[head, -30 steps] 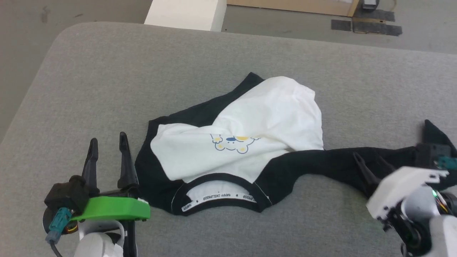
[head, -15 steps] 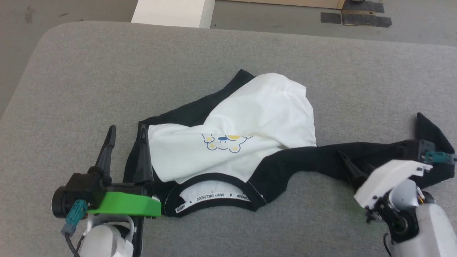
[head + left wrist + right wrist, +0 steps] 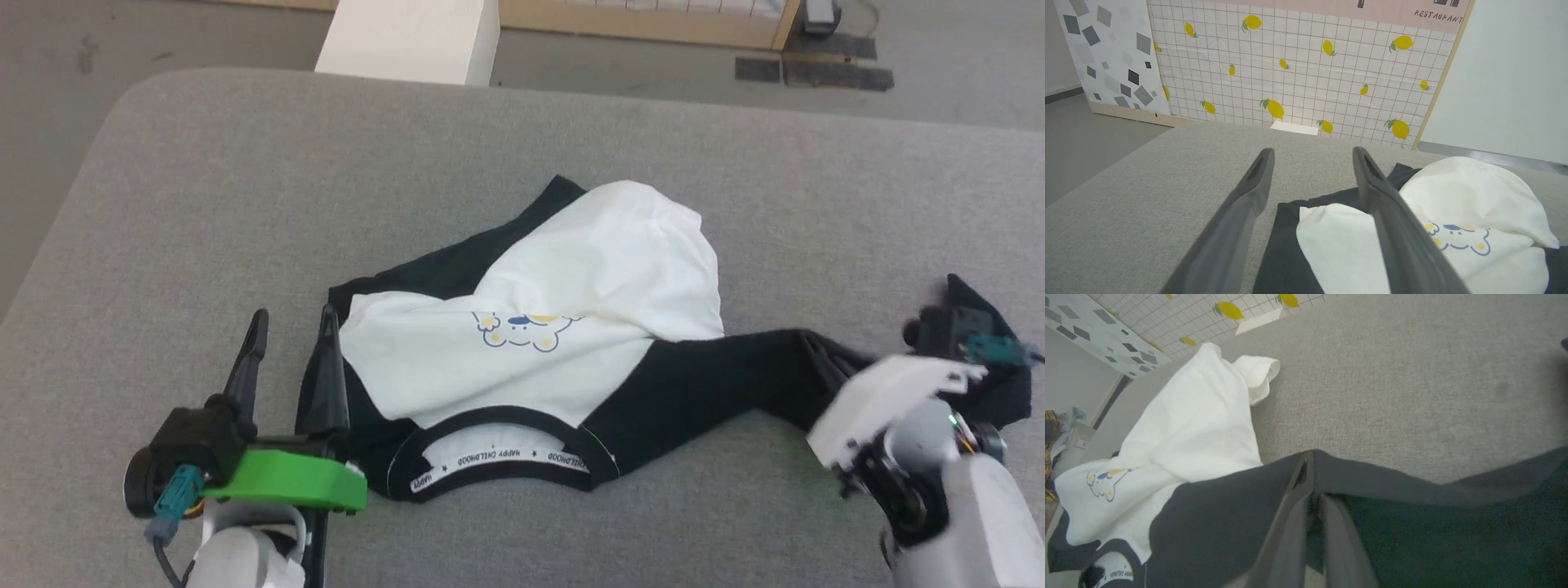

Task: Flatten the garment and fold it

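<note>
One rumpled, soft white-bodied long-sleeve shirt with black sleeves and collar [image 3: 571, 269], lying mid-way across the grey woven cushion [image 3: 245, 180], collar toward the near edge. Left gripper [image 3: 294, 314] spread wide, empty, at the shirt's left edge. Right gripper [image 3: 1309, 486] pinched tight on one black sleeve.

Crumpled garment [image 3: 604, 269] on grey fabric surface [image 3: 245, 180]
</note>
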You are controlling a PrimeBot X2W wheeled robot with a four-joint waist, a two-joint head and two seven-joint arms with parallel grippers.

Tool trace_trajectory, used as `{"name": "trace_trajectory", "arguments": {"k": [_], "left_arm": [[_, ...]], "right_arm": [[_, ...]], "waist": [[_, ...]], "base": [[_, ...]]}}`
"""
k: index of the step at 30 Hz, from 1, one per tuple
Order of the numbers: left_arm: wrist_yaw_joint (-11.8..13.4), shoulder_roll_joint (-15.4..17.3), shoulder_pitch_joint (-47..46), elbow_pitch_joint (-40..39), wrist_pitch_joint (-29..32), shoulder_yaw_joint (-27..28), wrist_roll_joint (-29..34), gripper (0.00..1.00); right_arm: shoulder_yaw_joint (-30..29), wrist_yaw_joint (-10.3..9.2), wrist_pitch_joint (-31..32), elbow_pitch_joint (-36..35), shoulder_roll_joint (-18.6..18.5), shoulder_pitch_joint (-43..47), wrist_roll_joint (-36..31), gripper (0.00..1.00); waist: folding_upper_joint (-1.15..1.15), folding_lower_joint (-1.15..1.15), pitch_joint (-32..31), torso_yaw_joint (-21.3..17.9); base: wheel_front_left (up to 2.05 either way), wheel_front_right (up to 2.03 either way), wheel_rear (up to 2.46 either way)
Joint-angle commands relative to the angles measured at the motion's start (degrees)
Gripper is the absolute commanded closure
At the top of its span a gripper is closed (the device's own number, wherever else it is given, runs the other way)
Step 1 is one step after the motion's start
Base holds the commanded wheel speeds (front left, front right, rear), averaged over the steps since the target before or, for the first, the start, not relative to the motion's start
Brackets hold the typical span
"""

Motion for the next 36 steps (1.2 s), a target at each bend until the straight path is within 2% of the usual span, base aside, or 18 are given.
{"name": "trace_trajectory", "arguments": {"k": [1, 8, 10, 13, 15, 18, 22, 26, 28, 33, 36], "left_arm": [[-0.1, -0.3, 1.0, 0.2, -0.3, 0.4, 0.0, 0.0], [-0.2, -0.3, 2.9, 0.1, -0.3, 2.1, 0.0, 0.0], [-0.5, -0.3, 2.9, 0.0, -0.3, 2.2, 0.0, 0.0], [-0.8, -0.3, 2.8, 0.2, -0.3, 1.9, 0.2, 0.0], [-1.0, -0.3, 2.5, 0.6, -0.3, 1.6, 0.2, 0.0], [-1.2, -0.2, 2.3, 1.1, -0.3, 1.5, 0.3, 0.0], [-1.4, 0.1, 2.5, 1.7, -0.2, 1.2, 0.4, 0.0], [-1.7, 0.7, 3.0, 1.9, 1.9, 0.1, 0.5, 0.0], [-1.9, 0.8, 3.9, 2.3, 5.5, -0.9, -0.2, 0.0], [-2.4, 0.8, 7.4, 1.8, 20.8, -4.2, -3.9, 0.0], [-1.5, 0.4, 8.6, 0.7, 27.9, -5.0, -6.3, 0.0]], "right_arm": [[-1.2, -0.08, 1.1, -2.4, 0.0, 3.1, -1.1, 1.0], [-12.6, -0.08, 10.0, -19.5, 0.0, 16.3, -9.1, 1.0], [-15.1, -0.08, 10.1, -21.4, 0.0, 17.0, -10.8, 1.0], [-17.4, -0.08, 7.8, -20.6, 0.0, 16.2, -12.1, 1.0], [-17.8, -0.08, 5.3, -18.7, 0.0, 15.5, -12.9, 0.0], [-18.4, -0.08, 1.3, -16.4, 0.0, 14.6, -13.7, 0.0], [-19.1, -0.08, -5.8, -16.8, 0.0, 13.5, -15.3, 0.0], [-15.7, -0.08, -12.8, -19.2, 0.0, 13.7, -16.9, 0.0], [-13.7, -0.08, -15.2, -19.9, 0.0, 14.3, -17.4, 0.0], [-9.7, -0.08, -17.3, -20.3, 0.0, 15.7, -16.1, 0.0], [-8.5, -0.08, -18.1, -19.8, 0.0, 15.5, -15.3, 0.0]], "waist": [[0.0, 0.0, -1.9, -1.1], [0.0, 0.0, -3.3, -4.6], [0.0, 0.0, -3.1, -5.8], [0.0, 0.0, -2.8, -6.9], [0.0, 0.0, -2.7, -7.4], [0.0, 0.0, -2.8, -8.0], [0.0, 0.0, -2.7, -8.8], [0.0, 0.0, -2.5, -9.2], [0.0, 0.0, -2.5, -9.3], [0.0, 0.0, -2.2, -9.2], [0.0, 0.0, -2.0, -8.9]], "base": [[0.0, 0.0, 0.0], [0.0, 0.0, 0.0], [0.0, 0.0, 0.0], [0.0, 0.0, 0.0], [0.0, 0.0, 0.0], [0.0, 0.0, 0.0], [0.0, 0.0, 0.0], [0.0, 0.0, 0.0], [0.0, 0.0, 0.0], [0.0, 0.0, 0.0], [0.0, 0.0, 0.0]]}}
